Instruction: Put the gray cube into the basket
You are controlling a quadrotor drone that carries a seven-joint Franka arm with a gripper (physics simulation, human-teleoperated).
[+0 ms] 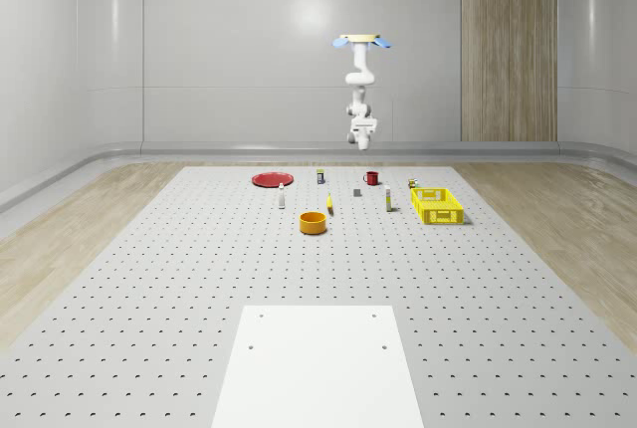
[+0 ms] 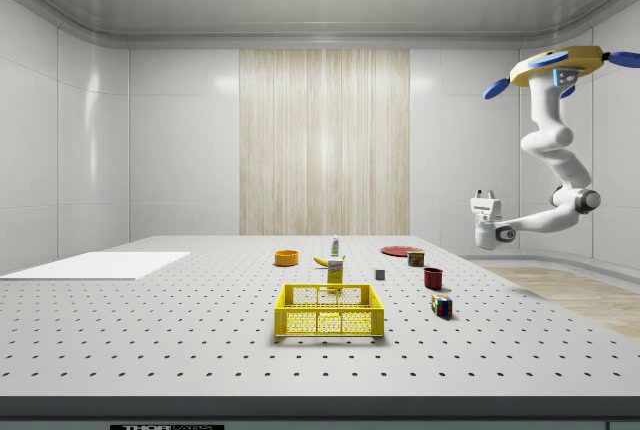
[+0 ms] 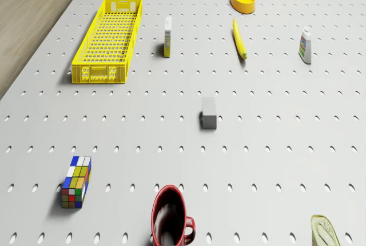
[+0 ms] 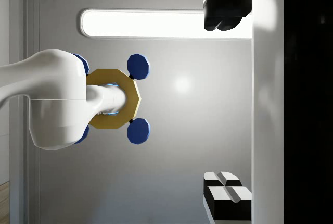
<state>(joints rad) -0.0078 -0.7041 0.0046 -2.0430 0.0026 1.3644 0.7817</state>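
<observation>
Pincer hangs empty, fingers spread wide, high above the surface's far edge under the hovering drone. Approach stage, I judge: next, descend over the gray cube, well apart from the basket.

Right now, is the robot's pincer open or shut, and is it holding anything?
Pincer: open, holding nothing, pointing upward in the air, far above the gray cube. The drone hovers high near the table's edge.
</observation>
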